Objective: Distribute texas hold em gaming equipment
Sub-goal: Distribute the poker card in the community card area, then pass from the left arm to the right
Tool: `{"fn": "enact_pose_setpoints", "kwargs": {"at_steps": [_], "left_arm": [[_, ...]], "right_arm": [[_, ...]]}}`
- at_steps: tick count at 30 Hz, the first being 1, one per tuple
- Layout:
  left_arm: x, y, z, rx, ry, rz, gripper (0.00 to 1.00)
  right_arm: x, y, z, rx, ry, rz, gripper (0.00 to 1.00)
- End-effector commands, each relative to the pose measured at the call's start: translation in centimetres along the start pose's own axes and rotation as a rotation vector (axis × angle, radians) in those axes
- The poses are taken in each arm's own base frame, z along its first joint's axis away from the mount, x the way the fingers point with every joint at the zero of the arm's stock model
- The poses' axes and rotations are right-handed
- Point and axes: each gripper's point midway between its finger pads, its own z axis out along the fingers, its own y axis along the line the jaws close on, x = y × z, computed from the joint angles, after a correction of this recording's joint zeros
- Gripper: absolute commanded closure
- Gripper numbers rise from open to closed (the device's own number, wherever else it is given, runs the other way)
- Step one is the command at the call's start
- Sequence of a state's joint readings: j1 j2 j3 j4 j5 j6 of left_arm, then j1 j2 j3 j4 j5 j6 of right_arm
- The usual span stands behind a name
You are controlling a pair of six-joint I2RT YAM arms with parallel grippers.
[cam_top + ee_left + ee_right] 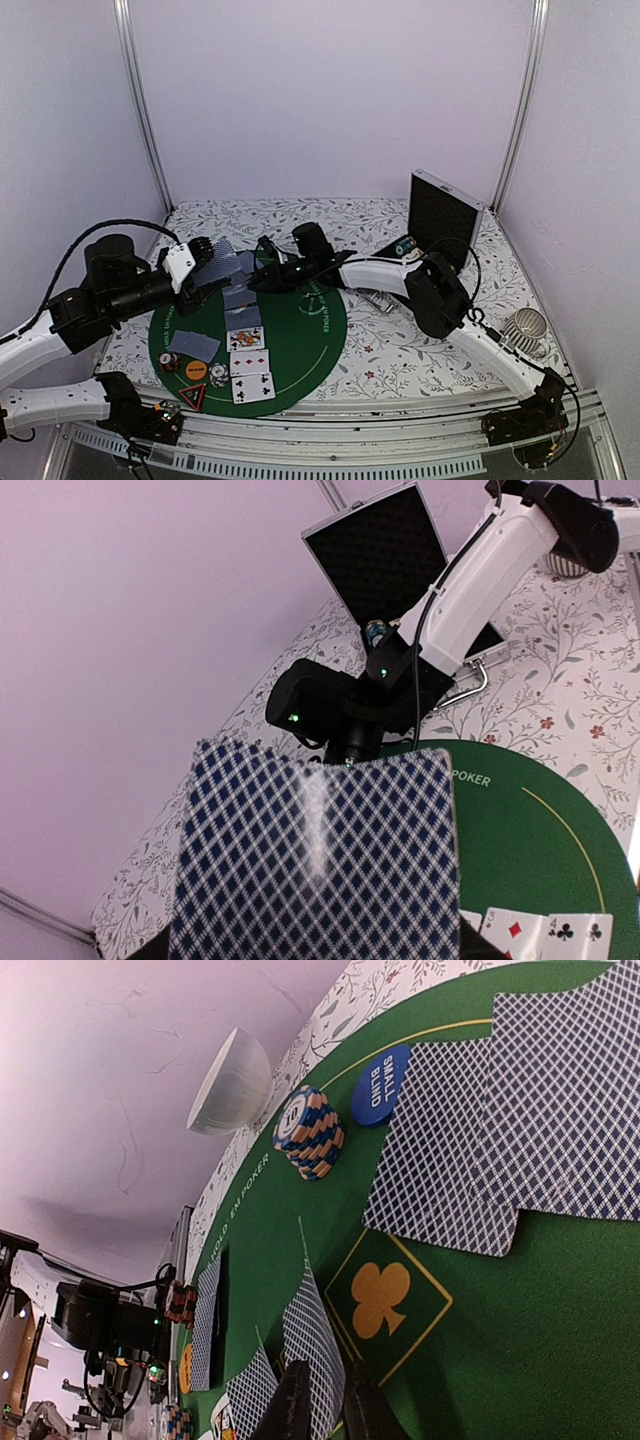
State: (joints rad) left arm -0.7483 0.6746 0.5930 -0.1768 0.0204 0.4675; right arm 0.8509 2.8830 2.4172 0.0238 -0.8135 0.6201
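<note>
The left hand (207,268) holds a light, likely slippery playing card (315,860) by its lower edge, while the right hand (326,1410), fingers nearly together, meets a single card (312,1345), grip unclear.

"SMALL BLIND": blue disc (381,1085); "10": chip stack (310,1132); "POKER": green mat (540,830).

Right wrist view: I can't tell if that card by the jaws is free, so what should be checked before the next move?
1. Right gripper clear of the face-down card at its tips: cannot tell, jaws barely apart.
2. Left gripper gripping its blue-backed card: ok.
3. Three face-up cards flat on the green mat: ok.
4. Chip stack standing beside the Small Blind button: ok.
</note>
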Motion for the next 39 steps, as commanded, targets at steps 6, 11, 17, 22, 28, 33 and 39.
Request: {"fn": "enact_pose_setpoints", "kwargs": {"at_steps": [6,11,17,22,28,33,39], "left_arm": [[-0.8,-0.2,-0.1,0.009,-0.035,-0.003,0.45],[-0.8,-0.2,-0.1,0.01,-0.036,-0.002,0.45],[-0.9,-0.2,-0.1,0.011,-0.039,0.0,0.45],[-0.9,-0.3,-0.1,0.014,-0.04,0.0,0.45],[-0.9,-0.3,-0.1,0.016,-0.043,0.003,0.45],[-0.9,-0.3,-0.1,0.018,-0.043,0.004,0.45],[-0.9,-0.3,-0.1,0.017,-0.042,0.005,0.45]], "right_arm": [[-1.7,1.6,-1.0,0.069,-0.02,-0.067,0.72],[-3.4,2.6,-2.3,0.153,-0.05,-0.12,0.39],[-6.3,8.0,-5.4,0.176,-0.086,-0.237,0.01],[-7.5,14.9,-9.2,0.12,-0.094,-0.357,0.01],[-5.9,21.7,-13.2,-0.001,-0.058,-0.432,0.01],[-4.0,25.0,-13.6,-0.156,-0.017,-0.39,0.05],[-2.8,27.3,-11.3,-0.194,0.014,-0.394,0.16]]}}
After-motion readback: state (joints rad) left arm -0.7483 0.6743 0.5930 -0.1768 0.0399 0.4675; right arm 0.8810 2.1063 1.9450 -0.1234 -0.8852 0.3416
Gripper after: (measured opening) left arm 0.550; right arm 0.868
